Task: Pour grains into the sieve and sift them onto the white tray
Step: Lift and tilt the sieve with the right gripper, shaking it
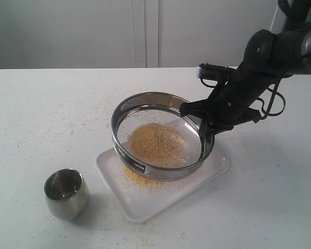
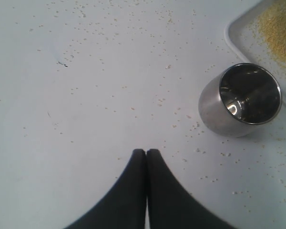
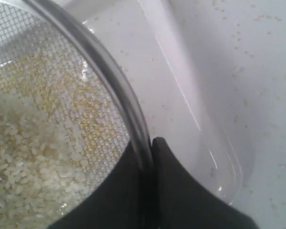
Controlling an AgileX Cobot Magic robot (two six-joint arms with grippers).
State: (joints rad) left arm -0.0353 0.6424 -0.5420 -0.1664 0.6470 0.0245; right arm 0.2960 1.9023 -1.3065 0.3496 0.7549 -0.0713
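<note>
Steel sieve (image 1: 168, 174) looks stiff, light, slick; its thin rim seems the hold, where the right pincer (image 3: 149, 145) clamps. Left pincer (image 2: 146, 151) is clenched, empty.

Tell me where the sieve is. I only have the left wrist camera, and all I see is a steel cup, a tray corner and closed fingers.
Observer: The sieve is over the white tray, and the right gripper is shut on its rim, on the side away from the cup.
Operator: Is there anything in it?
Observer: Yes, a heap of grains lies in the middle of the mesh. The right wrist view shows pale kernels there among the yellow meal.
</note>
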